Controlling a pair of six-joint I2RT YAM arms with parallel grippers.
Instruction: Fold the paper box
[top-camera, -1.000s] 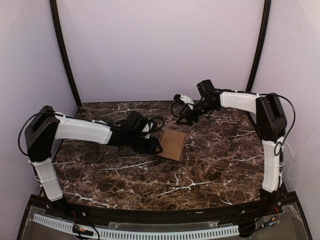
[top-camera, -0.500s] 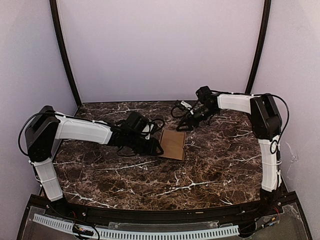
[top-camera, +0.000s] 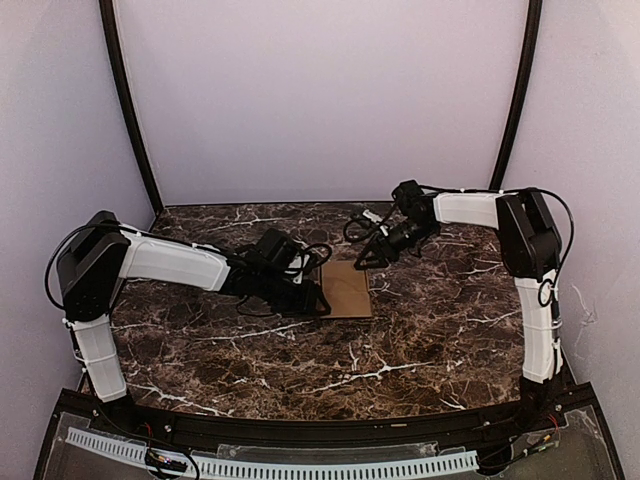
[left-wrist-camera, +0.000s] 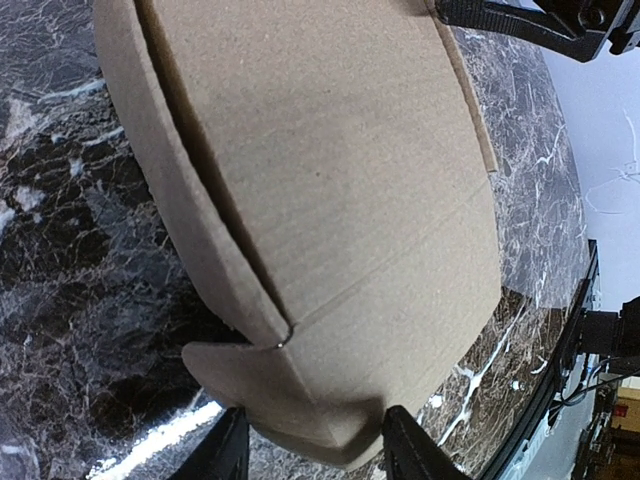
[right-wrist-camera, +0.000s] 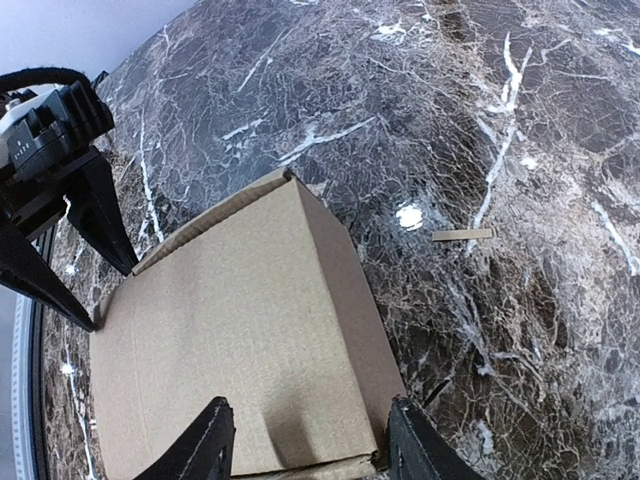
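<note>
The left hand (left-wrist-camera: 315, 450), half open, straddles the nearest corner flap of the paper box (left-wrist-camera: 330, 170); whether it pinches, I cannot tell. The right hand (right-wrist-camera: 305, 450), half open and empty, hovers over the box's opposite edge. On the counter (right-wrist-camera: 520, 150) between them, the light, stiff cardboard probably creases easily: grip flap edges.

Your table (top-camera: 430, 330): dark brown marble, white veins all over, glossy, with small glints of light. The paper box (top-camera: 347, 290) rests on it about mid-width, in the far half. It is plain brown cardboard with one broad face up and a rounded flap jutting at its left end. One small tan sliver (right-wrist-camera: 462, 235) lies flat on the stone near the box, not touching it.
</note>
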